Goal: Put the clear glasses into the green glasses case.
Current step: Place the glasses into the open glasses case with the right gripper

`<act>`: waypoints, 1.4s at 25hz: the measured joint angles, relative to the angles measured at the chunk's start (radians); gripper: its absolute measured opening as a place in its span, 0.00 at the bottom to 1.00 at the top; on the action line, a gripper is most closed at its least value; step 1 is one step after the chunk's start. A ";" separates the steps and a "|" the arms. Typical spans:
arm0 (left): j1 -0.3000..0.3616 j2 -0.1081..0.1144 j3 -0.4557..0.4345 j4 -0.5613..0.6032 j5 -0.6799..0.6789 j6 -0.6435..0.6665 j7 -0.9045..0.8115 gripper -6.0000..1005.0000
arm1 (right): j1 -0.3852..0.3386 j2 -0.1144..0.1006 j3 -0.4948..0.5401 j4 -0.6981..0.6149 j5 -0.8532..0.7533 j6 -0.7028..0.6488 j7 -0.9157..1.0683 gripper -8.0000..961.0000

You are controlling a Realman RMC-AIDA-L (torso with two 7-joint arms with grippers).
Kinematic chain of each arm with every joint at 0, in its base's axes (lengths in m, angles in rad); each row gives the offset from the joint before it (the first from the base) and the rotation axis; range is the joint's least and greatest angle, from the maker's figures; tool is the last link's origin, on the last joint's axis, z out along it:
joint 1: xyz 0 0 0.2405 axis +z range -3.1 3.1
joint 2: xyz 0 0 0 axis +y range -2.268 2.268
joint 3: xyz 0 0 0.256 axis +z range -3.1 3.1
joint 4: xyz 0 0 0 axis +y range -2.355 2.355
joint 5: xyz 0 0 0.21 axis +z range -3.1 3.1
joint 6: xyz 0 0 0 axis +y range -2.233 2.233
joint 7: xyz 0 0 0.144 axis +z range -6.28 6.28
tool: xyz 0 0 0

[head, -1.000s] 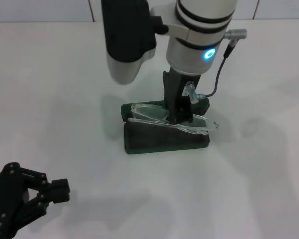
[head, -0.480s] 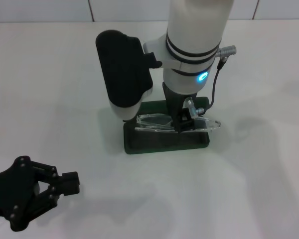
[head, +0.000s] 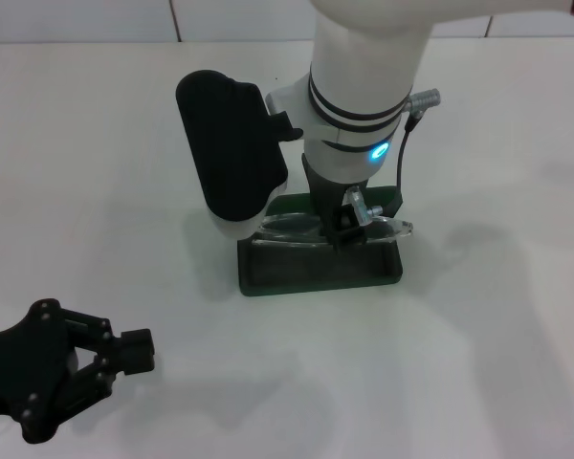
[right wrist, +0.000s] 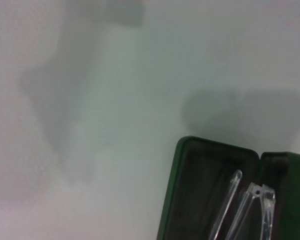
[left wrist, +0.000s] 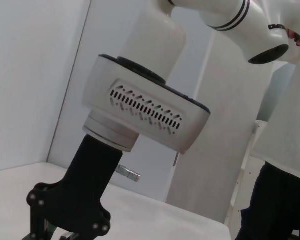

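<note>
I see the white table point(head: 96, 143) filling the head view. At frame centre my right gripper point(head: 344, 229) reaches straight down into the open green glasses case point(head: 316, 273), its jaws closed narrow on the clear glasses point(head: 297, 228). The glasses sit low across the case's back half, one end poking just past its right rim. In the lower left corner my left gripper point(head: 124, 356) hovers parked, well apart from the case, jaws spread only narrowly with nothing between them.
</note>
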State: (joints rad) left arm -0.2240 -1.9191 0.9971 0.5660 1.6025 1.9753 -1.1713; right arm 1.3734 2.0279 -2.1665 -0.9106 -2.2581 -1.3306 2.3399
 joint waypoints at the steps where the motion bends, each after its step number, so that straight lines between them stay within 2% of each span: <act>1: 0.000 0.000 0.000 0.000 0.000 0.000 0.000 0.10 | 0.000 0.000 -0.002 0.001 0.000 0.004 0.002 0.18; 12: -0.003 -0.001 0.000 0.000 0.001 0.001 0.005 0.11 | -0.017 0.000 -0.041 -0.004 -0.002 0.050 0.003 0.18; 35: 0.003 -0.009 0.000 -0.002 0.000 0.001 0.013 0.12 | -0.025 0.000 -0.042 -0.006 -0.008 0.062 0.004 0.19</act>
State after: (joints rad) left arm -0.2206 -1.9282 0.9971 0.5644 1.6029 1.9758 -1.1581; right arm 1.3480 2.0279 -2.2089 -0.9171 -2.2666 -1.2685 2.3442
